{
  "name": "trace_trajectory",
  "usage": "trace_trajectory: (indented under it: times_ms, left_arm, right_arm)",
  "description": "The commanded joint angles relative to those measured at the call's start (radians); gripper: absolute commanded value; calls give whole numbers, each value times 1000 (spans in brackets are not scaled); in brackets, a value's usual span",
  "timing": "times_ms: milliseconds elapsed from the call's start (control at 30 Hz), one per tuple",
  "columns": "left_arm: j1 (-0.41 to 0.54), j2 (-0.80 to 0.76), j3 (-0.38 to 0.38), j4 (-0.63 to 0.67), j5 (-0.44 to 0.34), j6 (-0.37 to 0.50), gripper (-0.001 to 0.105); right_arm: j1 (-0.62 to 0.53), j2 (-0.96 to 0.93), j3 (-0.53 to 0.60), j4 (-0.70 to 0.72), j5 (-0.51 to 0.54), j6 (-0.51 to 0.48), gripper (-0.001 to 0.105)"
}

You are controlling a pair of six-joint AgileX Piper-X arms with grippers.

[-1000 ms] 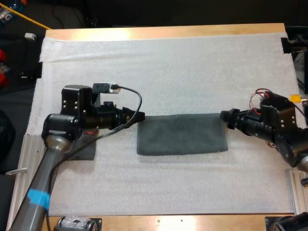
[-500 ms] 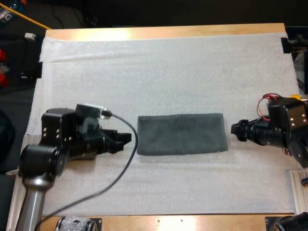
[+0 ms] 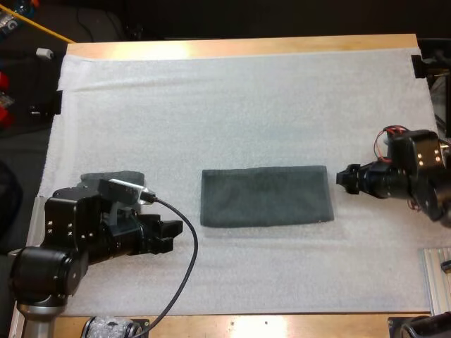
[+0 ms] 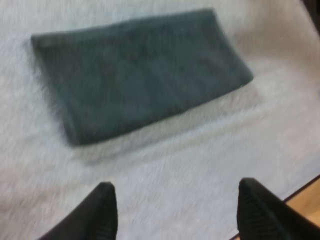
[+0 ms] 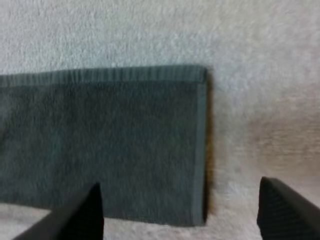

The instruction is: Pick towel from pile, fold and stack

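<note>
Behind the left arm a dark grey-green towel [image 3: 95, 177] peeks out on the white cloth [image 3: 246, 105], and the left claw [image 3: 177, 236] is released, its fingers wide apart over bare cloth, near the left end of the folded towel [image 3: 266, 196]. That towel lies flat as a long rectangle in the middle of the cloth on the wooden surface [image 3: 239, 46]. The right claw [image 3: 342, 177] is also released, just beside the towel's right short edge without touching it.

Setting: we take this for a robotics lab bench.
Rig: left arm [image 3: 63, 246] and right arm [image 3: 416, 172], both black, reaching over one wooden table [image 3: 239, 46].
Surface: we note a white fuzzy cloth [image 3: 246, 105] covering it.
</note>
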Motion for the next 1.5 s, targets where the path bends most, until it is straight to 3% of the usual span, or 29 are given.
trace_trajectory:
  times_ms: [0,167,433,900,1200,1267,1467]
  left_arm:
    - [-5,-3,-5,22,-33,17,52]
    - [-5,-3,-5,60,-70,32,52]
    - [-5,-3,-5,91,-71,32,52]
    - [-5,-3,-5,117,-71,32,52]
    - [-5,-3,-5,124,-71,32,52]
    - [-5,-3,-5,124,-71,32,52]
    - [-5,-3,-5,124,-71,32,52]
  right_arm:
    - [-19,26,-4,-24,-43,-18,63]
    - [-72,136,-4,-47,-80,-60,63]
    - [-87,295,-4,-118,-245,-84,63]
    - [-69,484,-4,-152,-324,-78,63]
    - [-15,548,-4,-204,-337,-6,63]
    - [0,550,-4,-204,-337,0,60]
    - [10,550,-4,-214,-328,45,35]
